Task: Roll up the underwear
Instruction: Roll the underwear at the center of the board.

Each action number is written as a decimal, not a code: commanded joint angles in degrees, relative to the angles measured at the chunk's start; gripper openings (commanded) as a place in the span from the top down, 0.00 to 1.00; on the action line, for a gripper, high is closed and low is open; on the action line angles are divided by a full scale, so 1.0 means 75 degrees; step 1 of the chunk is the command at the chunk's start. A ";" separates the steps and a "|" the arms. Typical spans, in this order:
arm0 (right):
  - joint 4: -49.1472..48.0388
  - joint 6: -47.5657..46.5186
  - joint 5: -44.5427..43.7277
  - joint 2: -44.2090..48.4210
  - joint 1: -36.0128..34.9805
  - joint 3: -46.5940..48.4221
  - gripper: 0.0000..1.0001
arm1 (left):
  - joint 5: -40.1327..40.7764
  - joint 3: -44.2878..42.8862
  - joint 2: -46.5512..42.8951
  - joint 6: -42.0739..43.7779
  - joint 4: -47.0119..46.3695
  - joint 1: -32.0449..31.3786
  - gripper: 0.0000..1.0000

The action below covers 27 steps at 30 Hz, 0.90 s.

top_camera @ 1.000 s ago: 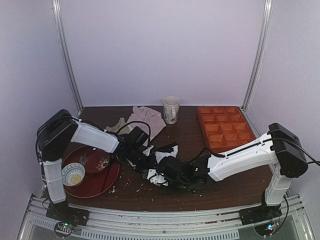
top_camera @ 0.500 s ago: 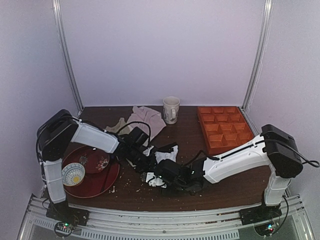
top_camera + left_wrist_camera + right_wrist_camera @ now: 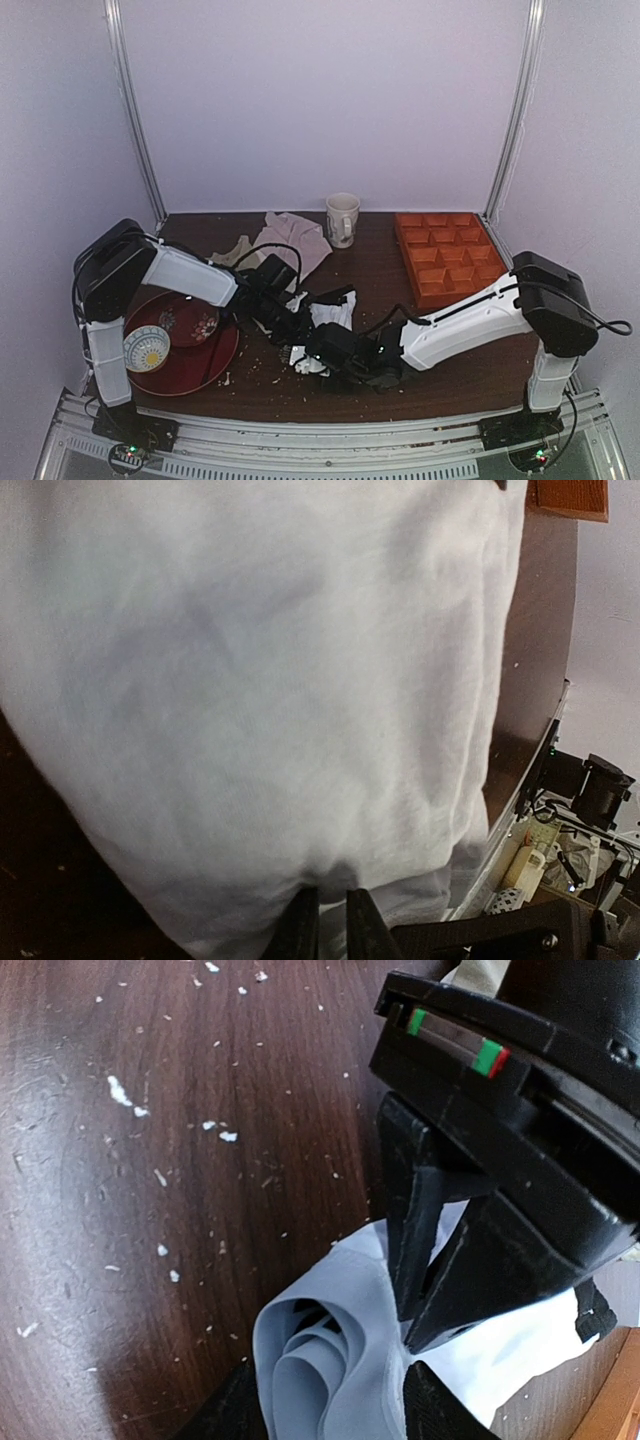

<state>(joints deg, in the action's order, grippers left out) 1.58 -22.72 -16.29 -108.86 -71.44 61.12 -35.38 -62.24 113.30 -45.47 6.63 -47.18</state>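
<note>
Underwear [image 3: 330,312] lies bunched near the middle of the table [image 3: 372,268], caught between your two arms. Your left claw [image 3: 330,922] is clamped on it: in the left wrist view the two fingers [image 3: 303,920] sit almost together, with white fabric gathered between them and spreading over most of that view. The right wrist view shows the same pinch from the other side, the left arm's black fingers biting into the white cloth just beyond a rolled end.

Your right claw [image 3: 332,1385] stands apart, one finger on each side of that rolled end, whose coiled layers face the camera. You cannot tell whether those fingers press the roll or only flank it. A black hem shows at the right edge of that view.

White crumbs [image 3: 120,1090] speckle the dark wood around the roll.

Left of the garment is a red plate [image 3: 205,372] with a patterned bowl [image 3: 146,347] on it. At the back lie a pale pinkish cloth [image 3: 295,238] and an olive-beige garment [image 3: 232,252], with a mug [image 3: 342,218] beside the cloth. An orange compartment tray [image 3: 402,245] sits at the far right.
</note>
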 commanded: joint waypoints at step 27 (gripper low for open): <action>-0.0023 0.0056 -0.0924 -0.0364 -0.0024 -0.0339 0.57 | -0.0010 0.0169 0.0128 0.0227 0.0422 0.0044 0.81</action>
<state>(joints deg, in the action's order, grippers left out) -2.44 -23.31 -23.07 -110.54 -71.83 60.38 -35.70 -62.11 113.30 -45.15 6.50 -47.03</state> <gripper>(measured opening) 0.419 0.190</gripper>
